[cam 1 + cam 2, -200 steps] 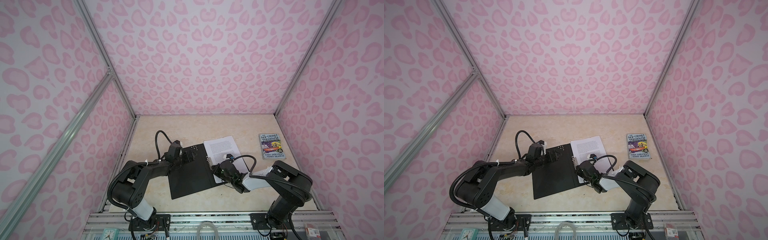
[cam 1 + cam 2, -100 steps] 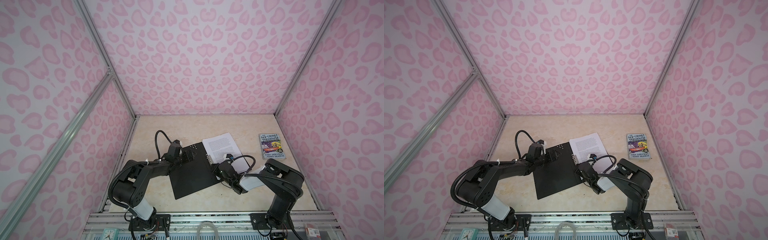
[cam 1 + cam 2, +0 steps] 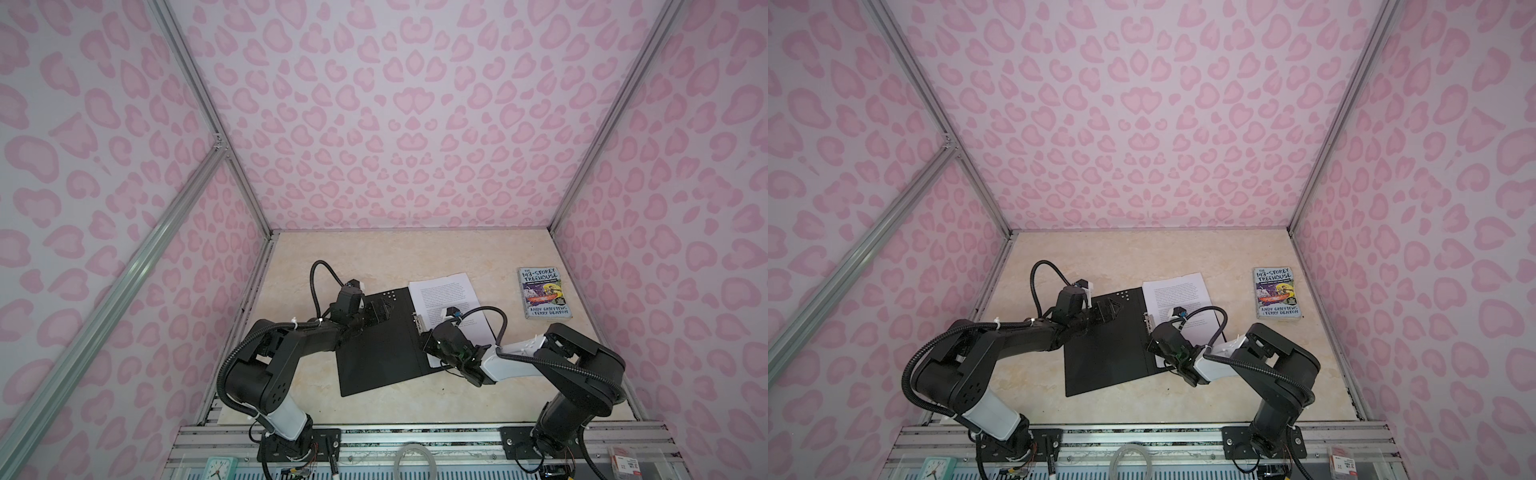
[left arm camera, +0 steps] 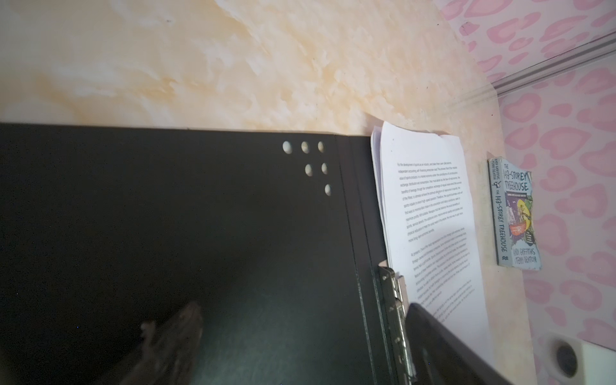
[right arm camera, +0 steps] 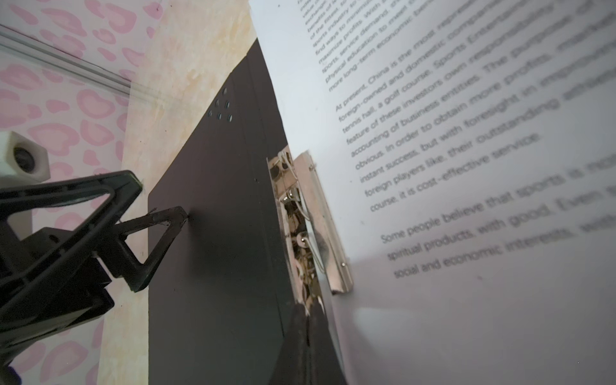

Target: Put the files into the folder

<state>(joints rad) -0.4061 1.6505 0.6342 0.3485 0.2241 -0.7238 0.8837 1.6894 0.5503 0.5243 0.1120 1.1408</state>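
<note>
The folder (image 3: 382, 357) (image 3: 1104, 361) lies open on the table, black inside up. The files (image 3: 444, 293) (image 3: 1177, 291), a stack of white printed sheets, lie over its right half. The metal spine clip (image 5: 320, 220) (image 4: 395, 300) sits along their inner edge. My left gripper (image 3: 384, 309) (image 5: 160, 200) stands open, its lower fingertip touching the left cover (image 5: 216, 233). One of its fingers (image 4: 180, 333) shows blurred in the left wrist view. My right gripper (image 3: 423, 334) (image 5: 308, 310) is shut with nothing seen between its tips, which rest at the clip's near end.
A colourful paperback book (image 3: 544, 297) (image 4: 515, 213) lies flat near the right wall. Pink patterned walls close in the table (image 3: 374, 257) on three sides. The right arm's cable (image 3: 494, 316) loops over the files.
My right gripper has edged a little left across the files toward the spine clip, still shut. The left gripper has stayed on the cover.
</note>
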